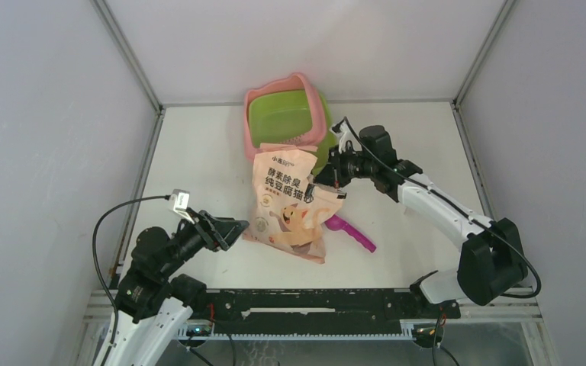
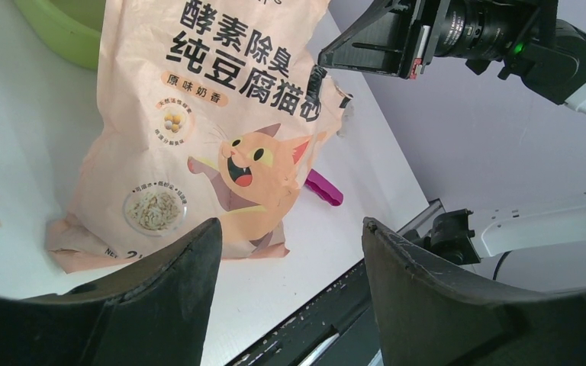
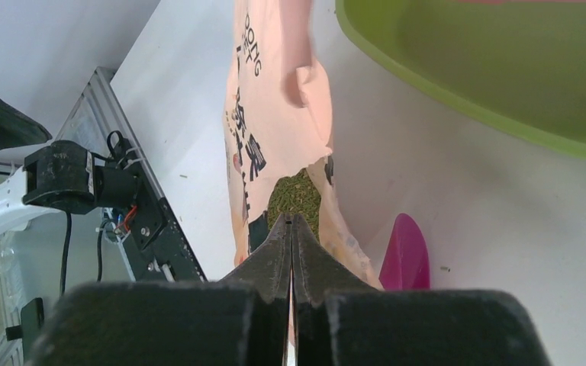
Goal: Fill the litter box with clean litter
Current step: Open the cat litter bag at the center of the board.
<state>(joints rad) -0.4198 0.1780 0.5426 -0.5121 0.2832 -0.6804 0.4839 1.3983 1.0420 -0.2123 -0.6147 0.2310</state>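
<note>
- The jaws of the right gripper (image 3: 290,225) are clenched on the torn edge at the upper right side of the bag (image 1: 290,202).
- Just beyond these jaws the bag has a ragged opening. Inside it the litter (image 3: 296,197) shows as small greenish-grey grains.
- The jaws of the left gripper (image 2: 291,223) are released and stand wide apart. They hover near the lower left corner of the bag and do not touch it.
- The bag is peach-pink, with a printed orange cat and dark characters. It lies face up on the white counter (image 1: 198,152).
- The litter box (image 1: 278,114) stands on the far side of the bag. It has a pink rim and a lime-green basin, and the top end of the bag covers its near end.
- No litter is in the basin.
- A magenta scoop (image 1: 351,232) lies on the counter at the lower right side of the bag, with one end hidden under it.
</note>
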